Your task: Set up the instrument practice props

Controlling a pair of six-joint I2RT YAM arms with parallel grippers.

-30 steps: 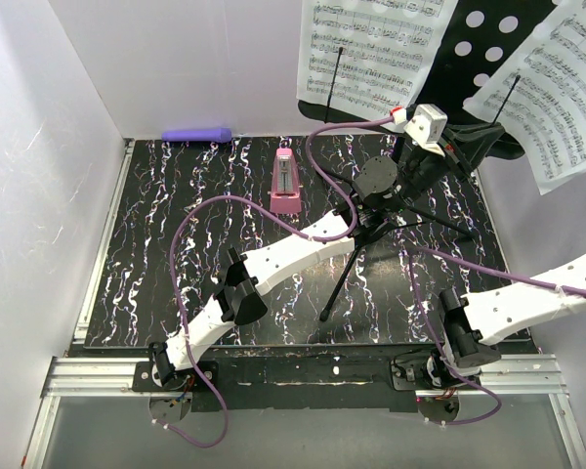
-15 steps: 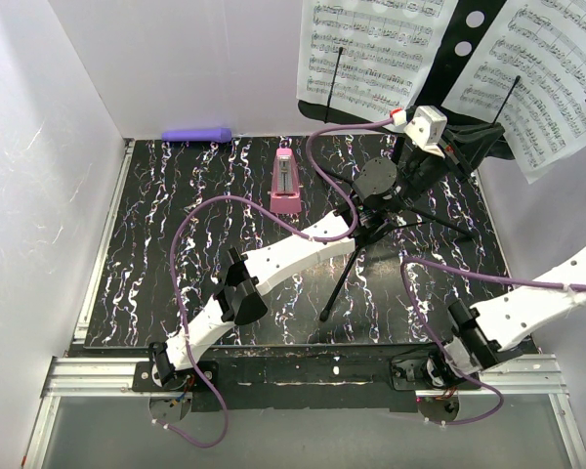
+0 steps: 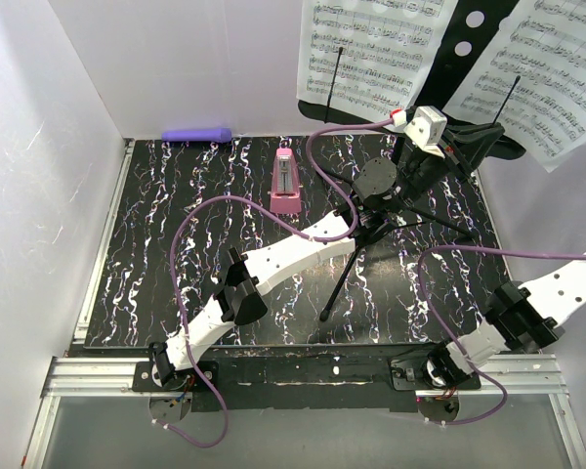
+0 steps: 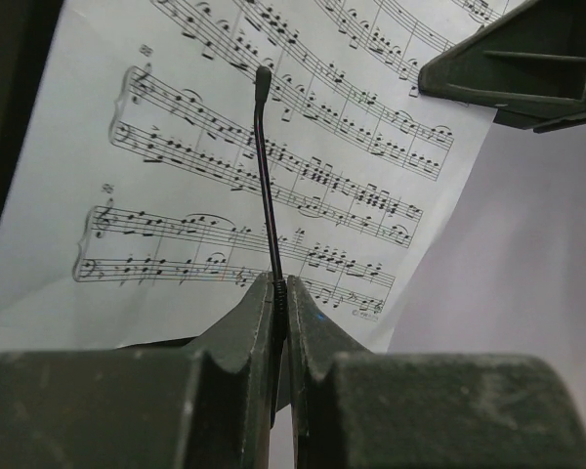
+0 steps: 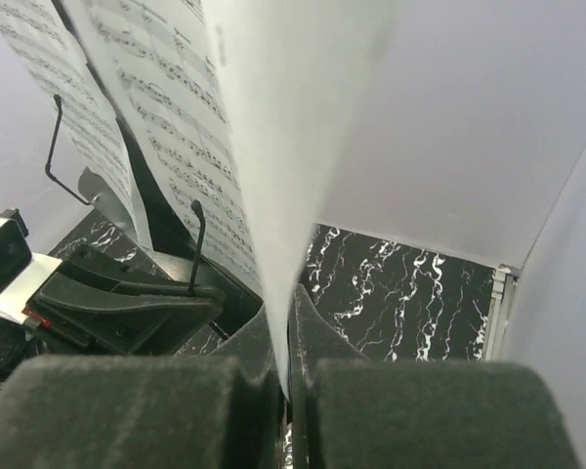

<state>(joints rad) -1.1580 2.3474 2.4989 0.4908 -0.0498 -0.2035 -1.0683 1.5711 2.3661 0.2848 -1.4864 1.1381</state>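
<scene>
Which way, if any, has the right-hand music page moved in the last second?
Yes. The right page has slid left and up across the music stand, covering holes in its desk that showed before; the right end effector pinches it.

Pink metronome stands left of the black music stand.

The left arm and the right arm are smooth white tapering shells dotted with small dark screw holes, joined by chunky black joint housings, and each rises from a black base bolted to the silver aluminium rail. A glossy purple cable loops loosely away from the rail along each arm, and at the left arm's end farthest from the rail sits a small white camera box with a red tab. The left gripper and right gripper have blocky, matte, dark grey-green fingers, faintly scuffed and narrowing to thin tips.
</scene>
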